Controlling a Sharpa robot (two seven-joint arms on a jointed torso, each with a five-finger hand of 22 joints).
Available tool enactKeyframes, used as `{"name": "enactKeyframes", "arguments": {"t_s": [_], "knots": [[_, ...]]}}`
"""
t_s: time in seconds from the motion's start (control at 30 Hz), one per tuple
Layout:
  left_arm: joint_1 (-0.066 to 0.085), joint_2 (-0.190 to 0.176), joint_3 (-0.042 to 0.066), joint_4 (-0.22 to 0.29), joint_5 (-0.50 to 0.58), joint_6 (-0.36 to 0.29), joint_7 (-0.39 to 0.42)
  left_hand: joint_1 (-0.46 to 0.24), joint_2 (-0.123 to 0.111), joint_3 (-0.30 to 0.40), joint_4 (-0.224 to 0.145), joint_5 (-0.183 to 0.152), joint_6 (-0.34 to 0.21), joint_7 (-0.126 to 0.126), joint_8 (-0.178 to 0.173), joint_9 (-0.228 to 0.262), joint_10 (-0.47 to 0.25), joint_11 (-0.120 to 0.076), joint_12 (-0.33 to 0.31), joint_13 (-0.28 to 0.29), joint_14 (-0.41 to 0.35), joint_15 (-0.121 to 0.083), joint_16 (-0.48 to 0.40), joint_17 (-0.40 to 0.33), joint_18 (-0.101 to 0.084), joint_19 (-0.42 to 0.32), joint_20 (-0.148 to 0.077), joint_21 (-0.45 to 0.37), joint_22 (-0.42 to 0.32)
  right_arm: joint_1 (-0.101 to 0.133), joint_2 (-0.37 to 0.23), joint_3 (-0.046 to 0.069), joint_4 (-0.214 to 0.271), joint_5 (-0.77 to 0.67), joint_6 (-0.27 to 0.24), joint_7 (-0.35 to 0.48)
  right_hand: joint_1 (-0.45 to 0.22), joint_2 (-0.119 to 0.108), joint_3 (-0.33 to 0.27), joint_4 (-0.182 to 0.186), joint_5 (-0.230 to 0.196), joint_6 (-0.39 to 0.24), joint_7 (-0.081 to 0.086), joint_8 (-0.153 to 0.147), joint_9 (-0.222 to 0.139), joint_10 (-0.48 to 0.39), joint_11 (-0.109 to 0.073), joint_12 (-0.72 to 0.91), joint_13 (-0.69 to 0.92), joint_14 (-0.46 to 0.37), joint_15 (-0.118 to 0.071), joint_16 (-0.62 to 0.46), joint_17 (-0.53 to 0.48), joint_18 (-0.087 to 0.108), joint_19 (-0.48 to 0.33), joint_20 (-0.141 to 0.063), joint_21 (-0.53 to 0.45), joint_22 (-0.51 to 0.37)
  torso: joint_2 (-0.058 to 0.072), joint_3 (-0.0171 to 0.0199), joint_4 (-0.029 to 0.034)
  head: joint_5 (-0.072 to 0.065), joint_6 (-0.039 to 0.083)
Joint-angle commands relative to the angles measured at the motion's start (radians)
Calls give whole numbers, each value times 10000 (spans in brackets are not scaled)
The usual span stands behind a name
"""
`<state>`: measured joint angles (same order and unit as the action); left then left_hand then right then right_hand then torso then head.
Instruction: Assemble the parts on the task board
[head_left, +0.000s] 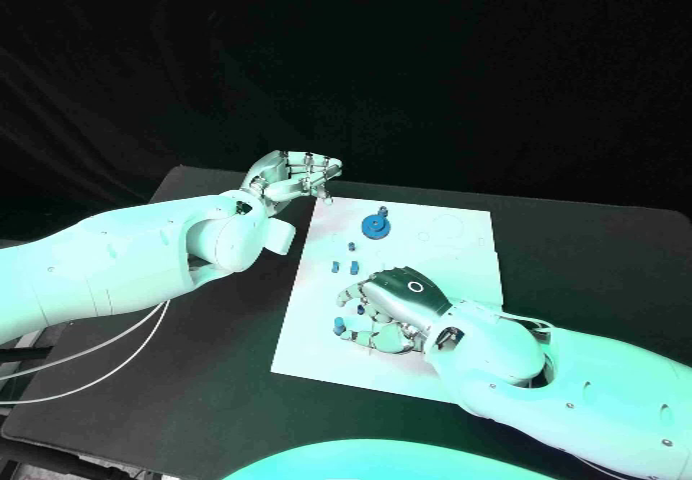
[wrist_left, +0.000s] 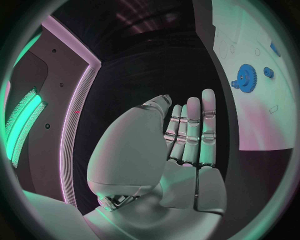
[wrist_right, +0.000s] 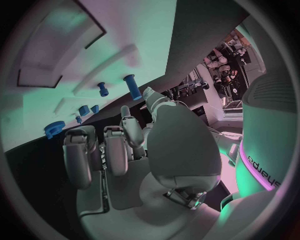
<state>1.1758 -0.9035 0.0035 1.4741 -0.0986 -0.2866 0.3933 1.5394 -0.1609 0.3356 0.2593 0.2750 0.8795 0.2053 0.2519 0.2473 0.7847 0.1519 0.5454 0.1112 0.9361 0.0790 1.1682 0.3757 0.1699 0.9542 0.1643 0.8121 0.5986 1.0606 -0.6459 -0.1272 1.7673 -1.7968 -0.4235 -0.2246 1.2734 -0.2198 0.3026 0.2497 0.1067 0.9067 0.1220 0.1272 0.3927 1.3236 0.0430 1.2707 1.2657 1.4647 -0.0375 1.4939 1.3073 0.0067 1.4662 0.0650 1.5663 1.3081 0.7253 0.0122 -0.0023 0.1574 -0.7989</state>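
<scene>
The white task board (head_left: 433, 300) lies mid-counter (head_left: 577, 240), with a blue gear (head_left: 376, 226) standing near its 12 o'clock edge and small blue pegs (head_left: 346, 266) just below it toward the centre. The left hand (head_left: 296, 178) hovers off the board's 11 o'clock corner — fingers apart, holding nothing. The right hand (head_left: 392, 310) hovers over the board toward 6 o'clock, fingers curled down above small blue parts (head_left: 336, 325) — whether it grips one I cannot tell.

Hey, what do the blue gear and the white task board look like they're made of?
Blue gear: likely moulded or printed plastic; uniform matte blue, crisp teeth, no metallic shine. Task board: thin, flat, matte white sheet with faint outlines, probably plastic, though coated board can't be excluded.
</scene>
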Motion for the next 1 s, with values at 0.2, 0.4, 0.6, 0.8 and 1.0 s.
{"name": "enactKeyframes", "arguments": {"t_s": [0.2, 0.4, 0.6, 0.8, 1.0], "knots": [[6, -63, -30, 86, 41, 178, 79, -11, -101, 99, -33, 21, -90, 27, 49, -1, -78, 10, 65, -18, -76, -2, -34, -24, 135, -79, 17, -40, 13, 786, -1845, 93, 677, 3805, -655, 527, 366, 378, -52, 76, 150, 798, 120, 555, 232, 294, 88, 297, 281, 672, 165, -15, 647, -53, 1023, 173, -18, 2609, -78, -47, -50, -385, 231], [3, -122, -82, 184, 41, 217, 99, -66, -118, 112, -22, 12, -109, 30, 57, -2, -61, 11, 98, -13, -71, 3, -24, -28, 133, -83, 22, -40, 16, 1142, -3533, 91, 1136, 5369, 54, 166, 243, 393, -202, 175, 294, 885, 27, 886, 459, 832, 8, 924, 881, 704, 99, 42, 763, -67, 1045, 133, 45, 2627, -191, -95, -147, -902, 298], [1, -157, -142, 264, 41, 229, 97, -89, -125, 119, -18, 10, -115, 29, 63, -3, -52, 9, 114, -10, -68, 4, -18, -30, 133, -85, 24, -40, 17, 1087, -4609, 11, 1618, 5272, 406, -484, 6, 362, -446, 348, 297, 831, -23, 1107, 653, 933, -33, 1048, 1000, 721, 60, 75, 825, -67, 1045, 95, 45, 2627, -269, -90, -282, -1327, 297], [-1, -161, -178, 318, 41, 241, 88, -114, -132, 123, -12, 8, -119, 27, 69, -2, -45, 8, 128, -8, -65, 5, -13, -31, 133, -86, 26, -41, 17, 840, -5214, -64, 2039, 4295, 506, -1317, -558, 431, -1014, 409, 550, 864, -185, 1734, 1233, 731, -168, 767, 751, 714, -47, 69, 828, -67, 1045, 5, 45, 2627, -325, -114, -367, -1523, 277], [-4, -153, -195, 342, 41, 254, 82, -114, -132, 123, -12, 8, -119, 27, 69, -2, -45, 8, 128, -8, -65, 5, -13, -31, 133, -86, 26, -41, 17, 418, -5173, -112, 2124, 3494, 320, -1928, -772, 476, -1378, 413, 1292, 656, -213, 1980, 1551, 839, -198, 867, 870, 736, -81, 111, 928, -67, 1045, -39, 45, 2627, -355, -127, -394, -1607, 255]]}}
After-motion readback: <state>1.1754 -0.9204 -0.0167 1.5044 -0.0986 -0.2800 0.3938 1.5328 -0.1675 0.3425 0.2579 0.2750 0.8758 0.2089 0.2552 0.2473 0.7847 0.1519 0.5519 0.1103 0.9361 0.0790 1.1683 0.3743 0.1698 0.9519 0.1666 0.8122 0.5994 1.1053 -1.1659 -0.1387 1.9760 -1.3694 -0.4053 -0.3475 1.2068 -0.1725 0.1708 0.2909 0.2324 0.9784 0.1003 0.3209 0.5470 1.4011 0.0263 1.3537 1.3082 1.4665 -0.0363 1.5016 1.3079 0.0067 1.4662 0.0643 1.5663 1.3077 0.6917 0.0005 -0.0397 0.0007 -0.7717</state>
